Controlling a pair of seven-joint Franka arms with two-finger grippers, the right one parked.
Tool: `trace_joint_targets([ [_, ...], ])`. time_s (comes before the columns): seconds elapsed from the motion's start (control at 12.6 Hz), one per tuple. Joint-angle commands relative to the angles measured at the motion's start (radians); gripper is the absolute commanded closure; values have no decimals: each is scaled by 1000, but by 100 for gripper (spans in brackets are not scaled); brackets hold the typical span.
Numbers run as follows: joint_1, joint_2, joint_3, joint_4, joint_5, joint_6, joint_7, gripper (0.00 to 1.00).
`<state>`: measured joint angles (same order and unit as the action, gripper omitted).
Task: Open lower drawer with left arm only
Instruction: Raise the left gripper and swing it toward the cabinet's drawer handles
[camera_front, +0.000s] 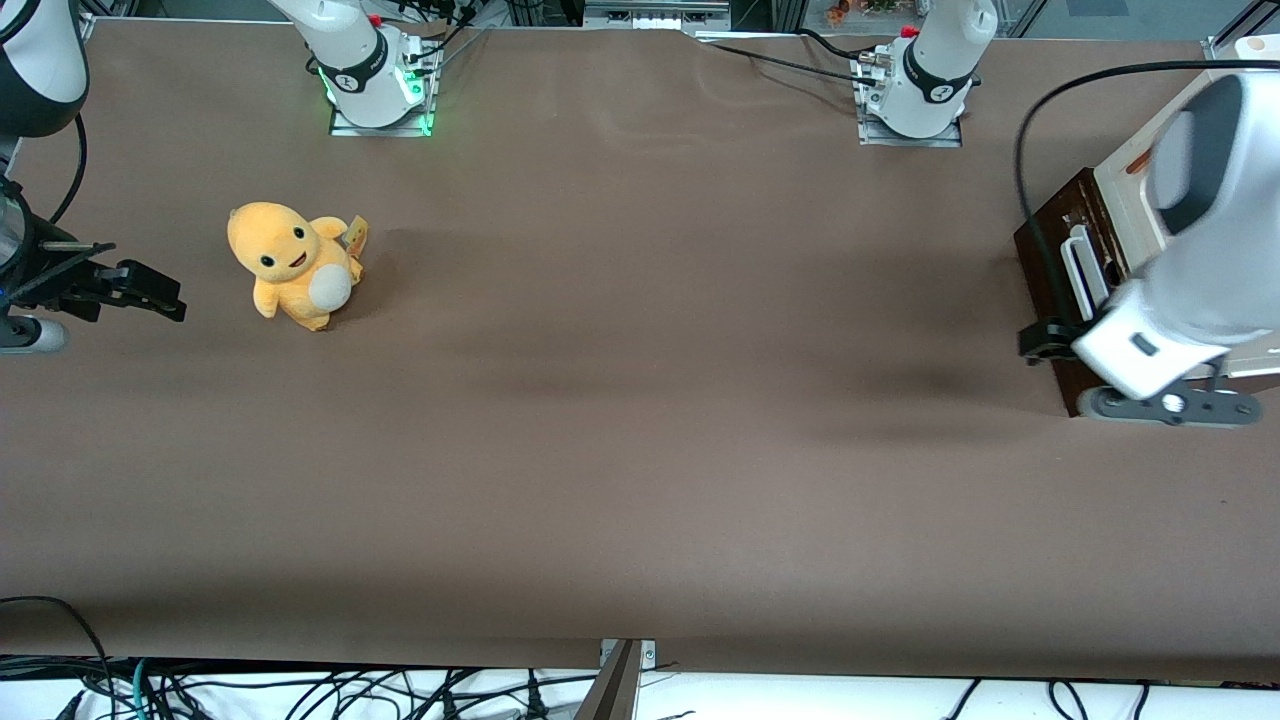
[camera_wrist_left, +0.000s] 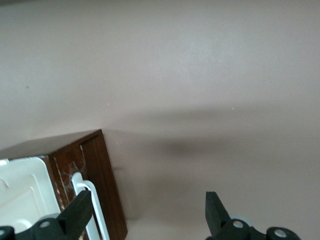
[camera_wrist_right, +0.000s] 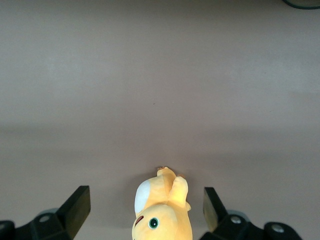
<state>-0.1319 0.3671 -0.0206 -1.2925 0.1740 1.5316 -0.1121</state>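
Note:
The lower drawer (camera_front: 1050, 270) shows its dark brown wood front (camera_wrist_left: 104, 180) at the working arm's end of the table, facing the table's middle. Its white loop handle (camera_front: 1082, 265) (camera_wrist_left: 89, 200) runs along that front. None of the drawer's inside shows. The left arm (camera_front: 1200, 260) hangs over the cabinet, and its black gripper (camera_front: 1048, 340) (camera_wrist_left: 148, 205) is open just in front of the drawer. The jaws stand wide apart: one fingertip (camera_wrist_left: 80, 205) overlaps the handle, the other (camera_wrist_left: 214, 205) is over bare table. Nothing is between them.
The cream cabinet body (camera_front: 1125, 185) (camera_wrist_left: 20, 187) sits above the brown front, partly hidden by the arm. A yellow plush toy (camera_front: 295, 265) (camera_wrist_right: 161, 215) stands toward the parked arm's end. A black cable (camera_front: 1030, 130) loops over the table beside the cabinet.

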Motion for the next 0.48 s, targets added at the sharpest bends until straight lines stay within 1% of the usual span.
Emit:
trace_joint_targets([
  [0.0,0,-80,-27,-128,68,27,-75,0],
  [0.08,0,-83,-50,-155,111,27,-107,0],
  [0.16,3,-83,-76,-171,139,27,-141,0],
  [0.4,-2,-82,-79,-221,147,25,-233,0],
])
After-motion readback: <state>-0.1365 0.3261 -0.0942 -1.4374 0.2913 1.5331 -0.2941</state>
